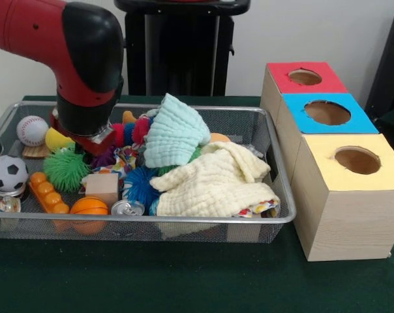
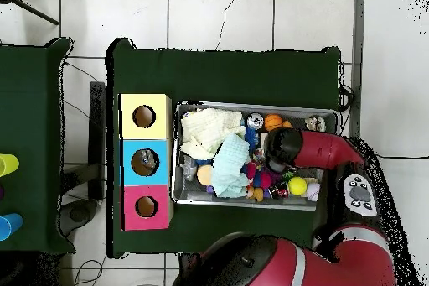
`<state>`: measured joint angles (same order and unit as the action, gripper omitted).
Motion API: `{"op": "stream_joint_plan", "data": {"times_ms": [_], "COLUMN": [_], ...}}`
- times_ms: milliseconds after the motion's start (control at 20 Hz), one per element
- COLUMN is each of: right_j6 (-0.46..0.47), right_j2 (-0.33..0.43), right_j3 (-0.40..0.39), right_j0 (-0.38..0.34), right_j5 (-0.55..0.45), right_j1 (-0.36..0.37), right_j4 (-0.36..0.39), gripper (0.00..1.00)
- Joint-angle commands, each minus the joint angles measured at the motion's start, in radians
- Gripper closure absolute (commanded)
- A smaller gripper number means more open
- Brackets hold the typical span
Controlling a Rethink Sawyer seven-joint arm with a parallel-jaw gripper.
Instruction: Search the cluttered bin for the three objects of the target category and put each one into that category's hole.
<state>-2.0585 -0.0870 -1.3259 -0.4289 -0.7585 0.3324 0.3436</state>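
A wire-mesh bin [image 1: 184, 220] holds a heap of toys and cloths. My gripper [image 1: 91, 139] is lowered into the bin's left half, its tip buried among a purple spiky toy, a yellow toy [image 1: 56, 139] and a green spiky ball [image 1: 65, 169]. Whether it holds anything is hidden. Around it lie a baseball [image 1: 32, 130], a soccer ball [image 1: 7, 173], a small basketball [image 1: 89, 207], a wooden block [image 1: 102, 186], a can [image 1: 128, 208] and a blue spiky ball [image 1: 139, 184]. In the overhead view the arm [image 2: 285, 147] covers the bin's [image 2: 251, 104] middle right.
A mint cloth [image 1: 174, 130] and a pale yellow cloth [image 1: 216, 181] cover the bin's middle and right. Beside the bin stand three wooden boxes with holes on top: red [image 1: 305, 77], blue [image 1: 327, 113], yellow [image 1: 357, 160]. An orange bumpy toy [image 1: 47, 192] lies front left.
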Motion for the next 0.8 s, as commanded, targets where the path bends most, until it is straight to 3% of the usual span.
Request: {"op": "stream_joint_plan", "data": {"times_ms": [50, 200, 300, 350, 400, 500, 550, 600, 750, 800], "right_j6": [0.274, 0.251, 0.169, 0.067, 0.026, -0.142, -0.273, -0.318, -0.607, -0.625], "right_j2": [0.198, 0.209, 0.158, 0.074, 0.037, -0.118, -0.230, -0.276, -0.510, -0.538], "right_j3": [-0.070, -0.085, -0.077, -0.045, -0.025, 0.049, 0.103, 0.124, 0.216, 0.222], "right_j0": [0.030, 0.034, 0.088, 0.165, 0.201, 0.336, 0.424, 0.457, 0.606, 0.619], "right_j5": [0.026, 0.121, 0.262, 0.345, 0.362, 0.437, 0.480, 0.493, 0.544, 0.542], "right_j1": [-0.030, -0.011, 0.004, -0.001, -0.007, -0.056, -0.111, -0.136, -0.290, -0.308], "right_j4": [0.084, 0.141, 0.234, 0.310, 0.346, 0.456, 0.518, 0.537, 0.609, 0.601], "gripper": [1.00, 1.00, 1.00, 1.00, 1.00, 1.00, 1.00, 1.00, 1.00, 1.00]}}
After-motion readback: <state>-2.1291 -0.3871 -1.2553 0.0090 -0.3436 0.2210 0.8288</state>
